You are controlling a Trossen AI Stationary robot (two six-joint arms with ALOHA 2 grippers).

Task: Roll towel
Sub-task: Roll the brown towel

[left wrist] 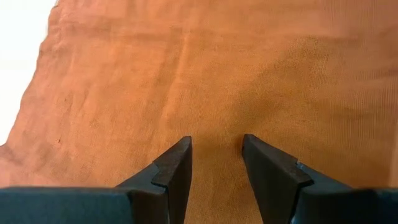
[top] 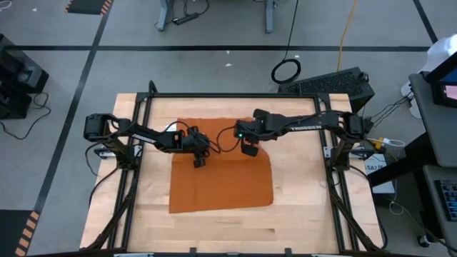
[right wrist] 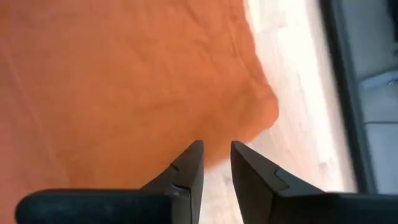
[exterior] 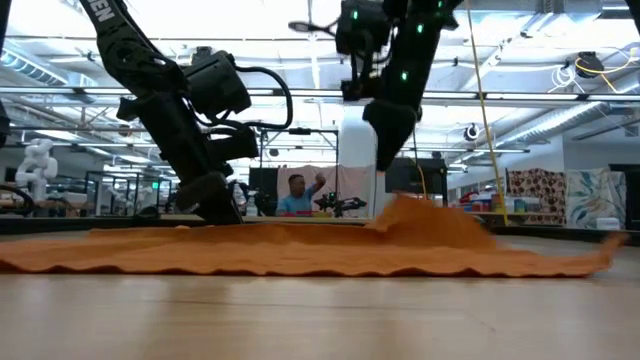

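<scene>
viewing the towel (top: 221, 178) lying mostly flat, i judge rolling barely begun; left gripper (left wrist: 216, 155) and right gripper (right wrist: 216, 158) hover above it, fingers apart, holding nothing.

I've got the towel (top: 221, 182) lying spread on the table (top: 300, 214), and I'll place everything from it. My left gripper (top: 198, 158) sits over its far-left part, low on the cloth. My right gripper (top: 249, 148) is over its far-right part, near the corner (that bit is humped up). Behind the towel, beyond the table, a person (exterior: 296, 196) shows in the room.
</scene>
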